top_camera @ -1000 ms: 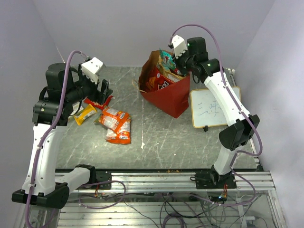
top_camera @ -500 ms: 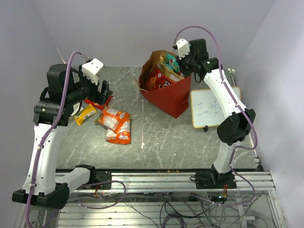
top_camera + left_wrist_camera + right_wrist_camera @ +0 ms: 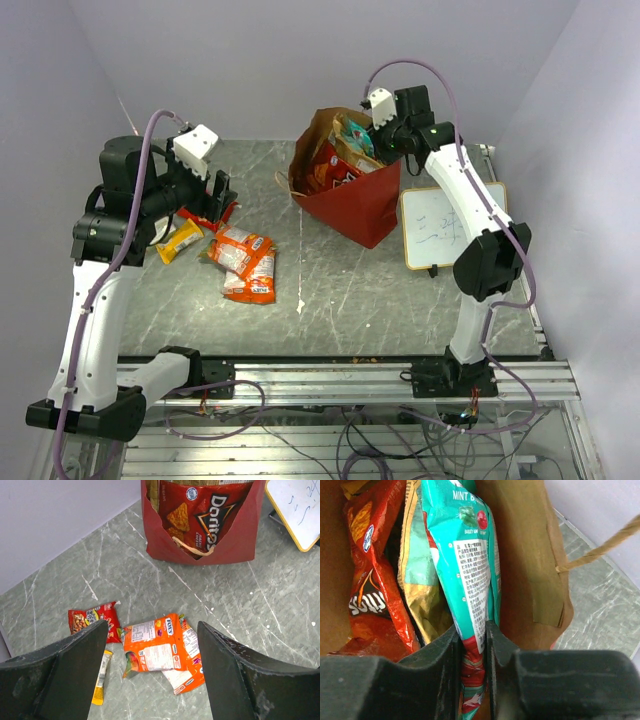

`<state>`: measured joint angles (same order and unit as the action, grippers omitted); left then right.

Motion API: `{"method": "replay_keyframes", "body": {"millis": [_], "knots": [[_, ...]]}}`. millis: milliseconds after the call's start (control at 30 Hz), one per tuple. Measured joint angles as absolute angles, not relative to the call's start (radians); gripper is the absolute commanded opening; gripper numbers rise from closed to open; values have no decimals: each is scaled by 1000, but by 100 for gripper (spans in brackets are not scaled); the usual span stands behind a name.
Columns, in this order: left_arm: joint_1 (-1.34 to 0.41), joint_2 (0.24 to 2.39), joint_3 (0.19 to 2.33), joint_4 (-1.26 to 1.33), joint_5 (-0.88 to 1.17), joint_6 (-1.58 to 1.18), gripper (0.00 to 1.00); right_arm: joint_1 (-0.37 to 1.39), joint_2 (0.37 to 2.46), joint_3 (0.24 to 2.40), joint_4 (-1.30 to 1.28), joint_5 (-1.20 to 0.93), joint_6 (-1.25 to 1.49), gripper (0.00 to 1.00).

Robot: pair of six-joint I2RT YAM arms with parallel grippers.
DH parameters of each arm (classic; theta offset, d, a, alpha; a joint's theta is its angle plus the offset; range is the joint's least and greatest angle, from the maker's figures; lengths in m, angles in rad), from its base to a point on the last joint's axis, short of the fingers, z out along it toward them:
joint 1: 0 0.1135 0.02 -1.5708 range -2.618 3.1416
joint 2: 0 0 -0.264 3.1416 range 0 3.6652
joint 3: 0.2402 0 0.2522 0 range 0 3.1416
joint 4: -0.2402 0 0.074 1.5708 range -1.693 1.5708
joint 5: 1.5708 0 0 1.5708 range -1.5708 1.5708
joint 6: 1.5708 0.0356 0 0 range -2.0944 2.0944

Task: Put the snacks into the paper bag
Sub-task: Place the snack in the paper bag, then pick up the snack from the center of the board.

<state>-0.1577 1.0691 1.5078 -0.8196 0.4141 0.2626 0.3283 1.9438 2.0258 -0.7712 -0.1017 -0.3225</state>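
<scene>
The red paper bag (image 3: 352, 207) stands at the back centre, with a Doritos bag (image 3: 202, 510) and other snacks inside. My right gripper (image 3: 372, 128) is at the bag's mouth, shut on a teal mint packet (image 3: 466, 570) that hangs down into the bag (image 3: 530, 555) beside the Doritos bag (image 3: 370, 580). My left gripper (image 3: 213, 193) is open and empty, above the loose snacks on the table: two orange packets (image 3: 162, 652), a small red packet (image 3: 91, 620) and a yellow bar (image 3: 101, 680).
A wood-framed whiteboard (image 3: 448, 225) lies right of the bag. The bag's twisted handle (image 3: 192, 548) hangs over its left side. Purple walls close in on the back and both sides.
My right gripper has moved down into the bag's mouth with the teal packet. The bag shifted slightly. The left arm has barely moved.
</scene>
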Motion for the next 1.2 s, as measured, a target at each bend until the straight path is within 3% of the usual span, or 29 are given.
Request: {"method": "replay_keyframes", "body": {"millis": [567, 967, 1200], "knots": [[-154, 1063, 1476, -809, 406, 270, 87, 313, 1966, 2117, -810, -116, -313, 57], [-144, 1176, 1411, -817, 294, 281, 88, 313, 1882, 2074, -804, -152, -299, 63], [0, 1240, 1298, -823, 294, 339, 85, 313, 1701, 1962, -743, -262, -280, 63]]}}
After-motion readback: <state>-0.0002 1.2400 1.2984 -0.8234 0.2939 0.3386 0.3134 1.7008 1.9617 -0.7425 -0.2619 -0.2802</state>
